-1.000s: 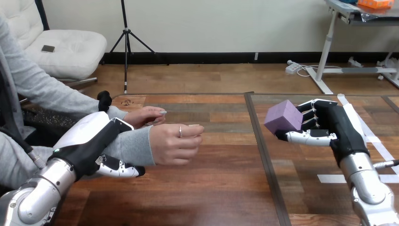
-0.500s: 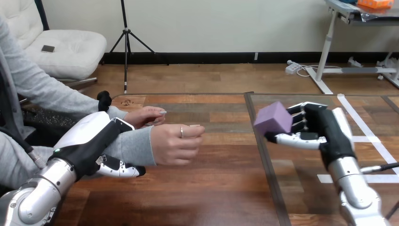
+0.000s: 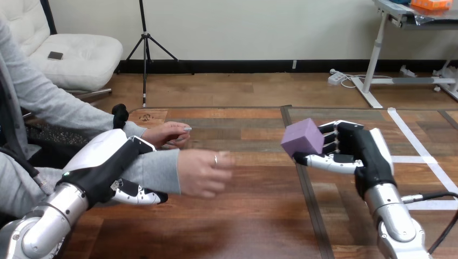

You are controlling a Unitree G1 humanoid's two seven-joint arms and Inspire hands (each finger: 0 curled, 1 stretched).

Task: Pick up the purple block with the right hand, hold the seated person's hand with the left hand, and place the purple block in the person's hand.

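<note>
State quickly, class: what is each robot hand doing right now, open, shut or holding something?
Left hand: shut on the person's forearm, thumb underneath.
Right hand: shut on the purple block.

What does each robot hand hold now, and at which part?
The right hand holds the block by its right side, thumb underneath. The left hand is curled round the person's forearm, just behind the wrist.
</note>
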